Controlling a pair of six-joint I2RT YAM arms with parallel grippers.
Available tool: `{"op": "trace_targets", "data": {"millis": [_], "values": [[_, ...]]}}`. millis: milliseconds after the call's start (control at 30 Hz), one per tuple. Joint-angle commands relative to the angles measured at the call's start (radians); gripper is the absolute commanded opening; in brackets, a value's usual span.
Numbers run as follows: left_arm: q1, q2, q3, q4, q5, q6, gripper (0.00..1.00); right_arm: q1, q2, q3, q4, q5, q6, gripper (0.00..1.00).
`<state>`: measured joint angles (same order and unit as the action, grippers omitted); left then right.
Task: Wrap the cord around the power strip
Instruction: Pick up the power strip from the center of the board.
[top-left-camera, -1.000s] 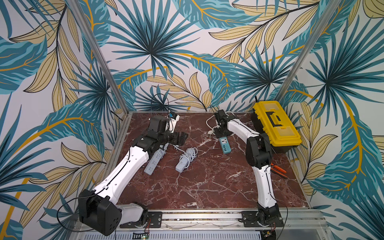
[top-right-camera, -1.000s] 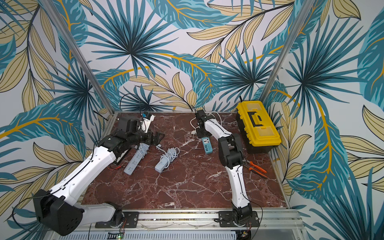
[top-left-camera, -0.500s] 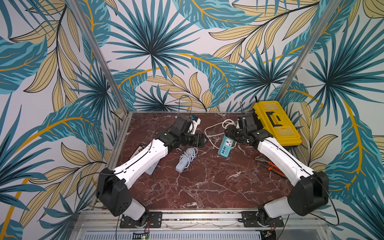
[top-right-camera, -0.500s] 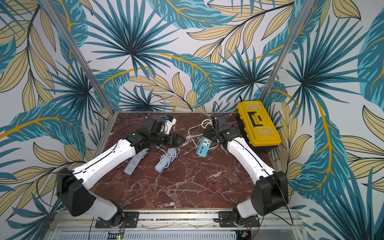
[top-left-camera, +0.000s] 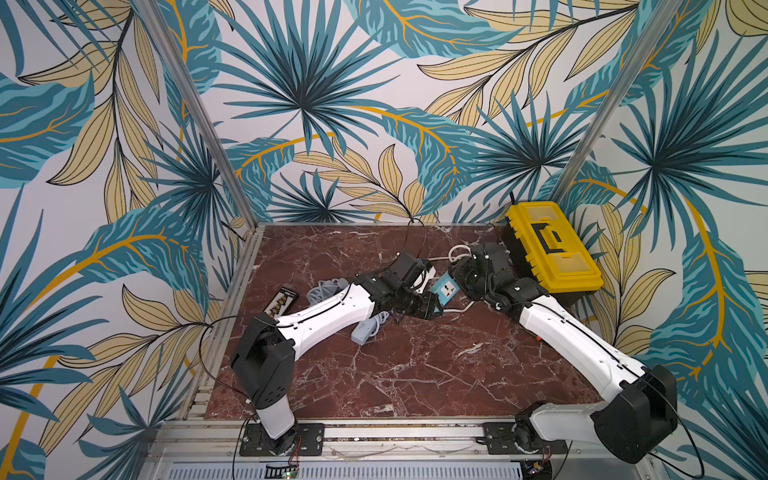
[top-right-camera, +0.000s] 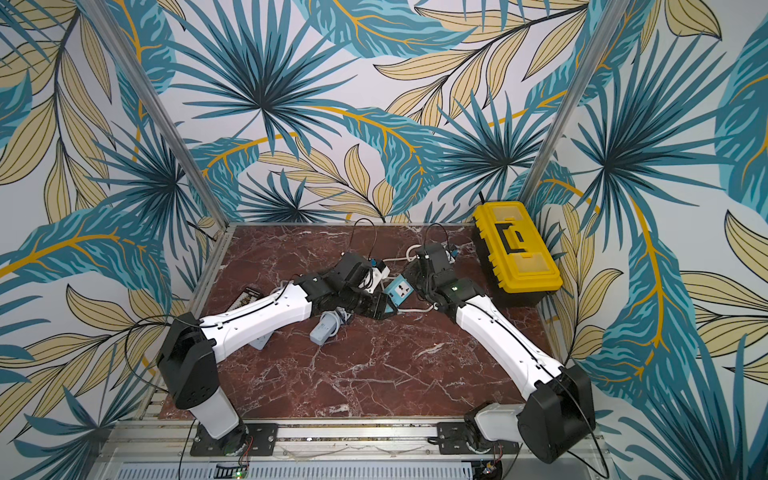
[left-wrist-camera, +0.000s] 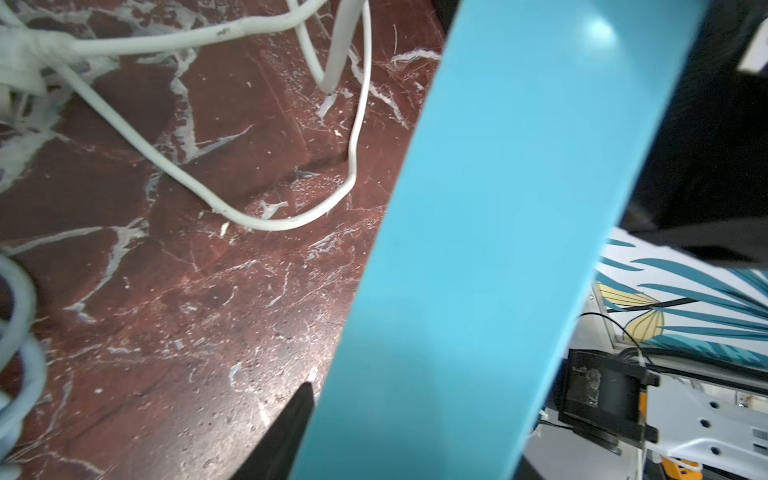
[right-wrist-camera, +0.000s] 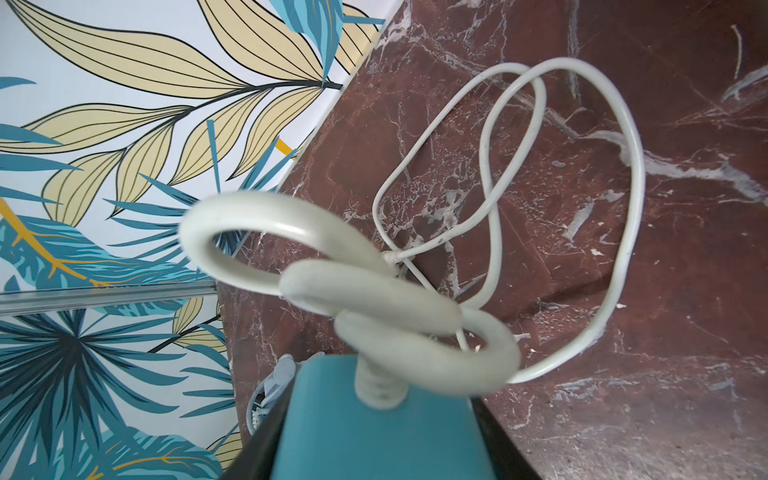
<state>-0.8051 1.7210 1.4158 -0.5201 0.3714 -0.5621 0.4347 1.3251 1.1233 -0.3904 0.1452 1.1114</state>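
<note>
The blue power strip (top-left-camera: 446, 289) hangs tilted above the marble between both grippers, socket face up in both top views (top-right-camera: 400, 289). Its white cord (right-wrist-camera: 623, 199) leaves the strip's end (right-wrist-camera: 374, 428), knots into thick loops and trails loose over the table (top-left-camera: 456, 250). My right gripper (right-wrist-camera: 382, 415) is shut on the cord end of the strip, a black finger on each side. My left gripper (left-wrist-camera: 415, 415) is closing on the opposite end; the blue body (left-wrist-camera: 498, 208) fills the space between its jaws, one finger (left-wrist-camera: 291, 428) against its edge. More cord (left-wrist-camera: 266, 220) lies on the marble below.
A yellow toolbox (top-left-camera: 552, 245) stands at the back right, close behind my right wrist. A grey power strip with bundled cord (top-left-camera: 365, 330) lies under my left forearm, another grey strip (top-right-camera: 262, 340) further left. A black flat device (top-left-camera: 282, 300) lies near the left edge.
My left arm swung right, away from the grey strips, and its jaws are closing on the blue strip. The right arm brought the strip up and toward the centre.
</note>
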Motion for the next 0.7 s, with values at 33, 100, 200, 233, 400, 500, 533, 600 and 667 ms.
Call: {"op": "trace_targets", "data": {"millis": [33, 100, 200, 233, 400, 500, 533, 600, 667], "values": [[0.006, 0.007, 0.042, 0.076, 0.049, -0.025, 0.41, 0.007, -0.038, -0.007, 0.059, -0.016, -0.006, 0.35], [0.010, 0.016, 0.055, 0.081, 0.062, -0.027, 0.46, 0.007, -0.037, -0.001, 0.059, -0.028, -0.023, 0.35], [0.016, 0.022, 0.071, 0.082, 0.068, -0.021, 0.51, 0.007, -0.038, 0.003, 0.050, -0.028, -0.041, 0.35], [0.018, 0.026, 0.076, 0.082, 0.071, -0.019, 0.51, 0.007, -0.040, 0.003, 0.054, -0.029, -0.049, 0.35], [0.025, 0.053, 0.114, 0.080, 0.112, 0.000, 0.40, 0.007, -0.030, 0.019, 0.048, -0.038, -0.080, 0.36], [0.030, 0.057, 0.125, 0.082, 0.117, 0.007, 0.28, 0.004, -0.029, 0.033, 0.064, -0.055, -0.119, 0.41], [0.036, 0.057, 0.128, 0.081, 0.120, 0.009, 0.24, 0.003, -0.025, 0.047, 0.053, -0.063, -0.138, 0.44], [0.053, 0.056, 0.142, 0.081, 0.131, 0.019, 0.17, -0.016, -0.024, 0.071, 0.049, -0.104, -0.198, 0.57], [0.075, 0.047, 0.158, 0.081, 0.132, 0.027, 0.10, -0.060, -0.049, 0.094, 0.026, -0.127, -0.267, 0.67]]}}
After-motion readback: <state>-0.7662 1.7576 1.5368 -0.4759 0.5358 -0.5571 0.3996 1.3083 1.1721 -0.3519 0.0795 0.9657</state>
